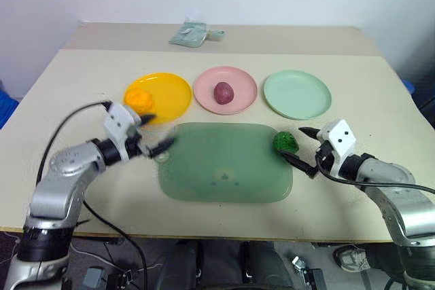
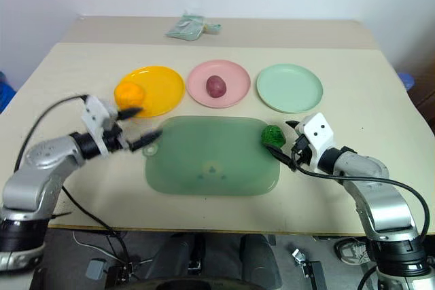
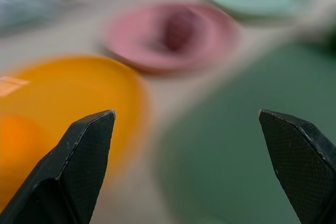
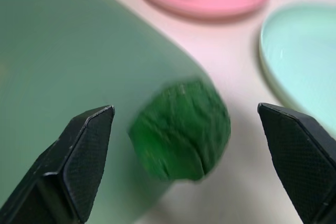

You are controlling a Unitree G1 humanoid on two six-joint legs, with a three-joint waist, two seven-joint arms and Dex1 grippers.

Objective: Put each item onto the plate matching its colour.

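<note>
Two of three looked done: orange ball (image 1: 138,98) sat on the yellow plate (image 1: 166,93), maroon ball (image 1: 223,91) on the pink plate (image 1: 242,83). Our right gripper (image 1: 301,147) had its fingers spread wide and empty, with the bumpy green ball (image 4: 181,129) just ahead between the tips, perched on the mat (image 1: 224,174) edge. Our worry: one finger clipping it during closing could roll it off the mat, away from the mint plate (image 1: 297,94) beyond. Left gripper (image 1: 151,134) stood wide too, holding nothing, orange ball just beside it, so a stray swing could knock it.
</note>
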